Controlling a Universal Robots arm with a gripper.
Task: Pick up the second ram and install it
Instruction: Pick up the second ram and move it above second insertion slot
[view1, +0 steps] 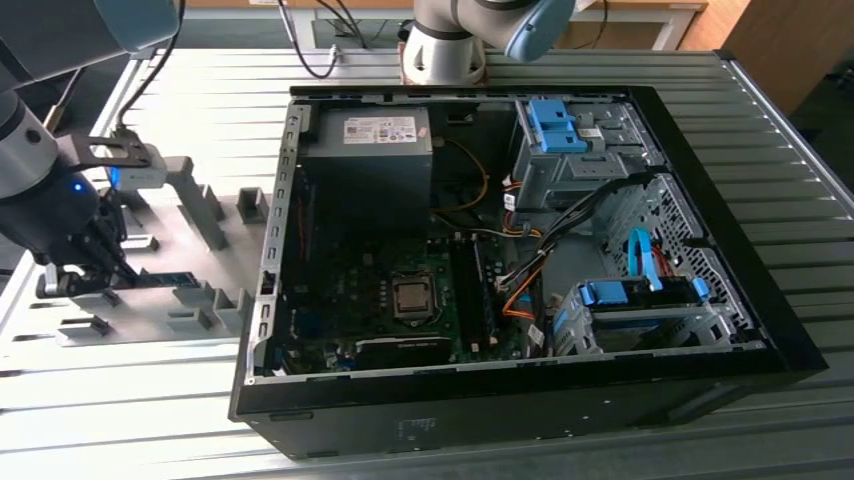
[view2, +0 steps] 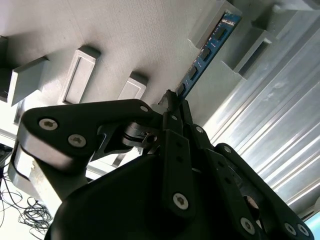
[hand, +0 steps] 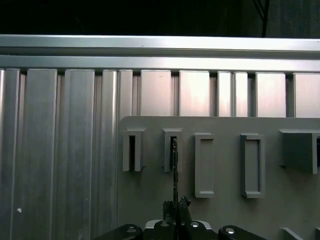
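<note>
The second ram is a slim blue-green board with black chips. It is held on edge just above the gray holder plate, its far end over a slotted holder block. In the first wrist view the ram is edge-on, running from a slotted block down to my gripper. My gripper is shut on the near end of the stick. In the exterior view the gripper hangs low over the holder plate at the exterior view's left, with the ram beside it.
An open black computer case lies in the exterior view's middle, with its motherboard, power supply and blue drive bays. Gray holder blocks stand on the plate. The table is ribbed aluminium.
</note>
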